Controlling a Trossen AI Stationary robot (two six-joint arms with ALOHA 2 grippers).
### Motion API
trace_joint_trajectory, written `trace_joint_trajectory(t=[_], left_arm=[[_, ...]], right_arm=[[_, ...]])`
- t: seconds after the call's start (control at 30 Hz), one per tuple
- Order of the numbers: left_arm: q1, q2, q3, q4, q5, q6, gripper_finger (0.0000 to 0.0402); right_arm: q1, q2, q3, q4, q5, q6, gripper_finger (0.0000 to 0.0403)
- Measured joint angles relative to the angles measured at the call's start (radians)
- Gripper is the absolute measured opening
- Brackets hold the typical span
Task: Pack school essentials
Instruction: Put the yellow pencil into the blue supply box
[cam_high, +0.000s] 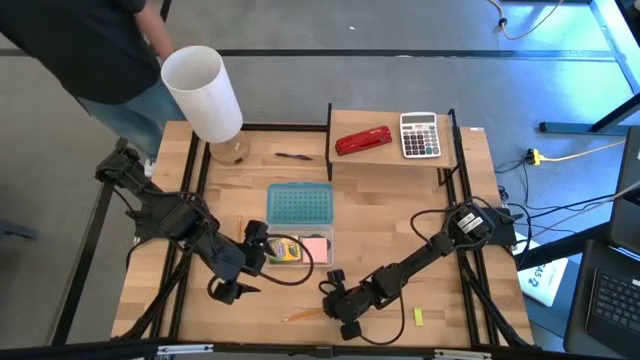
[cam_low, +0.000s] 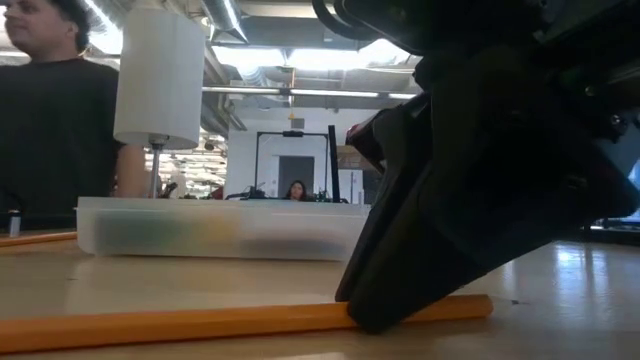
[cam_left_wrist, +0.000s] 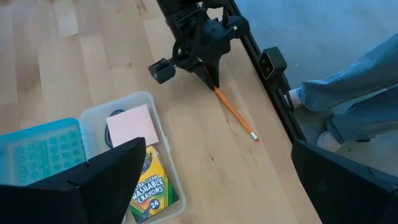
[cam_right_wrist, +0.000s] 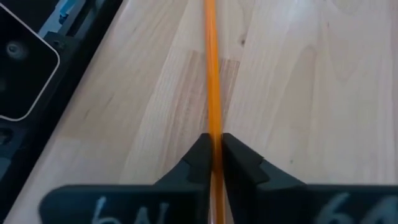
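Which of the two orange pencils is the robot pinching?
The orange pencil at the table's front edge, between the right gripper fingers; the other pencil lies untouched beside the left arm.

Two orange pencils lie on the counter (cam_high: 400, 210): one (cam_high: 303, 315) near the front edge, a second (cam_high: 240, 228) left of the bin. One clear bin (cam_high: 322, 252) holds one crayon box (cam_high: 285, 250) and one pink sticky-note pad (cam_high: 314, 247). One teal lid (cam_high: 299, 206), one red stapler (cam_high: 362, 141), one grey calculator (cam_high: 419, 134), one dark-red pen (cam_high: 292, 155), one small yellow block (cam_high: 419, 317) and one white cylinder (cam_high: 203, 92) complete the count.
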Motion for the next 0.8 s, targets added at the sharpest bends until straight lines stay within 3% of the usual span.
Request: trace_joint_trajectory(t=[0.4,0.8], left_arm=[[0.0,0.0,0.0,0.0,0.0,0.0,0.0396],[0.0,0.0,0.0,-0.001,0.0,0.001,0.0396]], right_arm=[[0.0,-0.004,0.006,0.005,-0.005,0.079,0.0003],[-0.001,-0.009,0.024,-0.006,-0.008,0.076,0.0005]])
